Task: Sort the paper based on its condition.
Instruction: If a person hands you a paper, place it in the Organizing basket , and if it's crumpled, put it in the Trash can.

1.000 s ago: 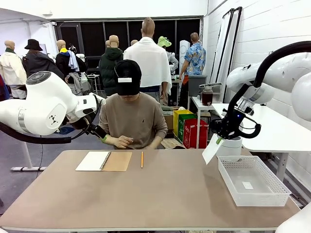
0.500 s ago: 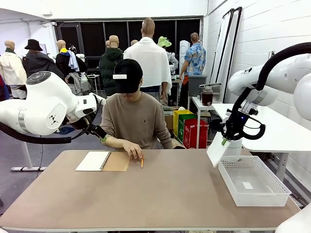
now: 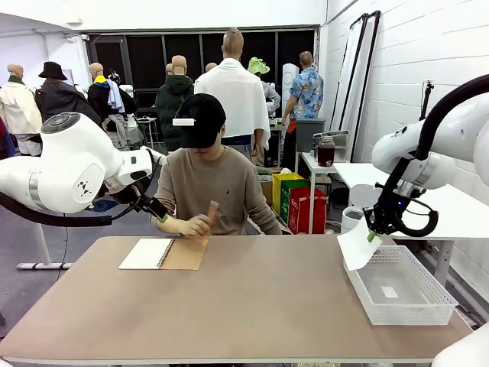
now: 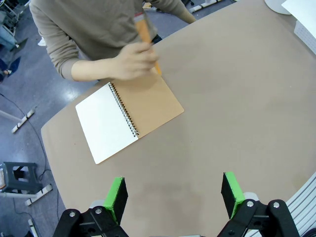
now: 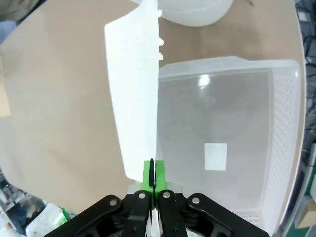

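At left edge of the white basket (image 3: 428, 304), the right gripper (image 3: 372, 235) is closed tight on one paper sheet (image 3: 357, 249), which hangs down from it. Left gripper (image 4: 173, 190) stands wide open w/ nothing inside, above the table (image 4: 237, 98) near the spiral notebook (image 4: 129, 119).

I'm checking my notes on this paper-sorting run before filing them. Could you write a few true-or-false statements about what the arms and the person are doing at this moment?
1. The right gripper has its fingers shut on a thin white paper sheet. True.
2. The white perforated plastic basket holds a stack of sheets. False: its floor shows one small white square.
3. The left gripper grips the spiral-bound notebook with a brown cardboard cover. False: its fingers stand open above the bare brown table.
4. The person's hand holds an orange pencil. True.
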Robot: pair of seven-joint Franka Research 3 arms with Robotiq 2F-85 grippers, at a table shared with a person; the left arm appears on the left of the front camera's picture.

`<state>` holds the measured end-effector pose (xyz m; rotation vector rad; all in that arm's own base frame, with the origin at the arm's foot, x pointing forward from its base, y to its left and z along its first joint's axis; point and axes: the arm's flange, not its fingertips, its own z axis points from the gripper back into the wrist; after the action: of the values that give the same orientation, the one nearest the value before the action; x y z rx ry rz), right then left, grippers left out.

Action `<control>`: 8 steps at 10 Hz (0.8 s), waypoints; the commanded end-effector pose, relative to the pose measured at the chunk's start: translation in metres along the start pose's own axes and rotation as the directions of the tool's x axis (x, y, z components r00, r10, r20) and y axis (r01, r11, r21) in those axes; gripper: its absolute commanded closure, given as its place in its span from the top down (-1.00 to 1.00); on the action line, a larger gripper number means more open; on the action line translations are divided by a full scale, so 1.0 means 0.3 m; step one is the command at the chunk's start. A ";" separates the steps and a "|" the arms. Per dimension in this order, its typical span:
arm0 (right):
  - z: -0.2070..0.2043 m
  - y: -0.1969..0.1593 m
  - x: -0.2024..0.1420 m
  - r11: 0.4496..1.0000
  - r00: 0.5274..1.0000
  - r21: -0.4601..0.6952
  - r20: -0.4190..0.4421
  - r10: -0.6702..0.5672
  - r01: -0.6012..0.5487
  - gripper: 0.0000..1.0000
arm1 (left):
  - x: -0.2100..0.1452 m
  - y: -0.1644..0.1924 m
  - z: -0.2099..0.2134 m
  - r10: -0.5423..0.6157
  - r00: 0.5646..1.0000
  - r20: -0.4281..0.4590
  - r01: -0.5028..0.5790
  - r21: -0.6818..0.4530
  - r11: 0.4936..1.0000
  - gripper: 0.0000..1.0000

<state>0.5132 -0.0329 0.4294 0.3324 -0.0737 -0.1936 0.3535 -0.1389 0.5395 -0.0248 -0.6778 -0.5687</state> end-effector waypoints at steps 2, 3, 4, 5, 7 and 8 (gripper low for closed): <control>-0.010 -0.076 -0.047 1.000 0.999 -0.021 -0.028 -0.019 0.019 -1.00 | -0.003 0.003 -0.001 0.001 1.000 0.000 -0.001 -0.001 1.000 1.00; -0.016 -0.100 -0.055 0.999 0.998 -0.028 -0.064 -0.027 0.026 -1.00 | -0.003 0.003 -0.001 0.001 1.000 0.000 -0.001 -0.001 1.000 1.00; -0.032 -0.115 -0.057 0.999 0.995 -0.035 -0.098 -0.022 0.019 -1.00 | -0.003 0.003 -0.001 0.001 1.000 0.000 -0.001 -0.001 1.000 1.00; -0.040 -0.131 -0.068 0.999 0.993 -0.040 -0.115 -0.026 0.022 -1.00 | -0.003 0.003 -0.001 0.001 1.000 0.000 -0.001 -0.001 1.000 1.00; -0.065 -0.159 -0.088 0.998 0.987 -0.044 -0.152 -0.042 0.036 -1.00 | -0.003 0.003 -0.001 0.001 1.000 0.000 -0.001 -0.001 1.000 1.00; -0.087 -0.168 -0.081 0.998 0.983 -0.039 -0.174 -0.064 0.059 -1.00 | -0.003 0.003 -0.001 0.001 1.000 0.000 -0.001 -0.001 1.000 1.00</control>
<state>0.4840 -0.0623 0.3937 0.3290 0.0886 -0.2283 0.3535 -0.1389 0.5395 -0.0247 -0.6778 -0.5686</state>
